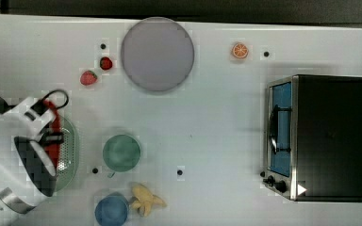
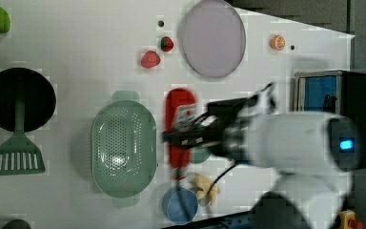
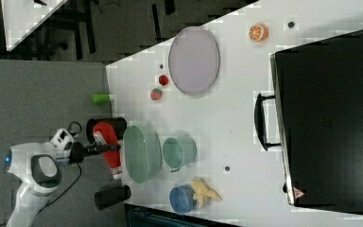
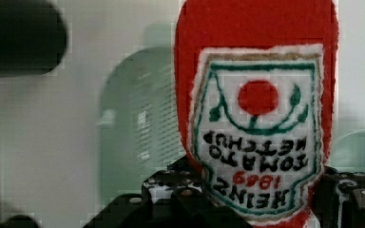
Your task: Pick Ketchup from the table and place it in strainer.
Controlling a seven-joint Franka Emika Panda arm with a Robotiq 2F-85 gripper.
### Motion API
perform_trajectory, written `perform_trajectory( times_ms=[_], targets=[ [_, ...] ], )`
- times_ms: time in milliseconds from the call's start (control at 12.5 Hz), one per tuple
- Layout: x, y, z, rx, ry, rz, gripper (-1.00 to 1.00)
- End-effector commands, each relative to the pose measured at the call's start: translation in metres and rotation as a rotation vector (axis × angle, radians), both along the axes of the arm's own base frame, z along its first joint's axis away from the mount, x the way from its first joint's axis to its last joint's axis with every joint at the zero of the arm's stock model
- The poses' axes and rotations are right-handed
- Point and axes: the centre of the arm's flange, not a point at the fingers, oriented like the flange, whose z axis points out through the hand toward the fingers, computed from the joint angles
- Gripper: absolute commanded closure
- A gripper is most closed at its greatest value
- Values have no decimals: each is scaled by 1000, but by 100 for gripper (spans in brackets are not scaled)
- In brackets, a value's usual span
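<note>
step: carry to drop | jaws pinching plush red ketchup bottle (image 4: 256, 123) | tip: centre it over mint-green oval plastic strainer (image 2: 123, 145) before letting go

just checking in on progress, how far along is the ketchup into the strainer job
Done: the pickup. The red felt ketchup bottle with a white label is gripped in the hand and looks lifted off the white table. In hand: carrying it beside the pale mint-green oval plastic strainer. Left: move it over the strainer, which holds nothing yet, and release.

Ketchup (image 4: 256, 118) label | upside down: "HEINZ 1869 TOMATO KETCHUP"
</note>
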Motion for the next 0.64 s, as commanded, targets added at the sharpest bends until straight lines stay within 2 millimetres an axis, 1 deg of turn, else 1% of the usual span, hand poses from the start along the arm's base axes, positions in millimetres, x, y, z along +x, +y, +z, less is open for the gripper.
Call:
perform_trajectory(
  times_ms=[80,240,320,480,560,640],
  targets=[
    [-6,16,-22,4,31,-195,-21],
    [-8,31,-48,39,34,-189,-21],
    [-7,35,-62,54,38,-188,-21],
    [-5,36,-90,64,46,-171,-21],
    [-4,34,-103,58,57,-163,-30],
    [-3,32,-115,53,62,-155,-51]
  ],
)
